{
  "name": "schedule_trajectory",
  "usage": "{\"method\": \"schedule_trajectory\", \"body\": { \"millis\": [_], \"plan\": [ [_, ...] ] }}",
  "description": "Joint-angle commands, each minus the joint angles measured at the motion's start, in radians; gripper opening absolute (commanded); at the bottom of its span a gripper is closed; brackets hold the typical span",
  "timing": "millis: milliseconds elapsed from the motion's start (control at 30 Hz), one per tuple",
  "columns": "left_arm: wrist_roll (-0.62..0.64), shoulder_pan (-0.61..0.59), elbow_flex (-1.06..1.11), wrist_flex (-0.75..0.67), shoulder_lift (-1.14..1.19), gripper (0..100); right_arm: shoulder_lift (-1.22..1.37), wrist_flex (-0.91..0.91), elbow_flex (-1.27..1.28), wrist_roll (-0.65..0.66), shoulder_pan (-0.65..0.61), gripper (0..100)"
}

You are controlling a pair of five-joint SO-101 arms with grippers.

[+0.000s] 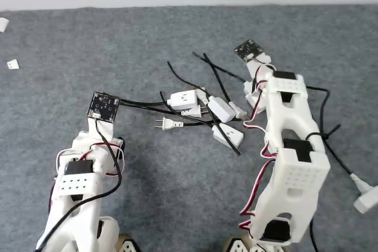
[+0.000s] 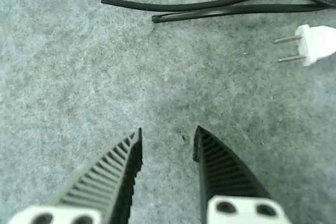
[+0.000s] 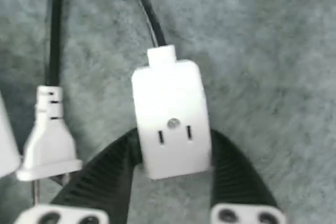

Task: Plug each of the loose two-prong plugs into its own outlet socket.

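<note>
On the table (image 1: 177, 205), a loose plug (image 1: 169, 124) lies just right of the left gripper (image 2: 168, 129), with a cluster of sockets (image 1: 221, 108) farther right, while the right gripper (image 3: 173, 142) has one finger touching each side of an outlet socket (image 3: 170, 103), a second plug (image 3: 50, 145) lying just beside it.

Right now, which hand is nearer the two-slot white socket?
Right. The right hand grips the white socket by its sides; the left hand hangs open over carpet, apart from it.
</note>
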Motion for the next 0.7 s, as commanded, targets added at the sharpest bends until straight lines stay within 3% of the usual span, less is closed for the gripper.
{"method": "schedule_trajectory", "body": {
  "millis": [0,233,433,667],
  "plan": [
    [-0.011,0.003,-0.039,-0.029,0.003,15,-0.024,0.120,-0.129,-0.051,0.010,0.6],
    [-0.011,0.003,-0.039,-0.029,0.003,15,-0.237,0.427,-0.176,-0.084,-0.047,0.9],
    [-0.011,0.003,-0.039,-0.029,0.003,15,-0.529,0.673,-0.150,-0.230,-0.130,0.9],
    [-0.011,0.002,-0.039,-0.028,0.002,15,-0.963,0.777,0.210,-0.275,-0.355,0.9]
  ]
}}
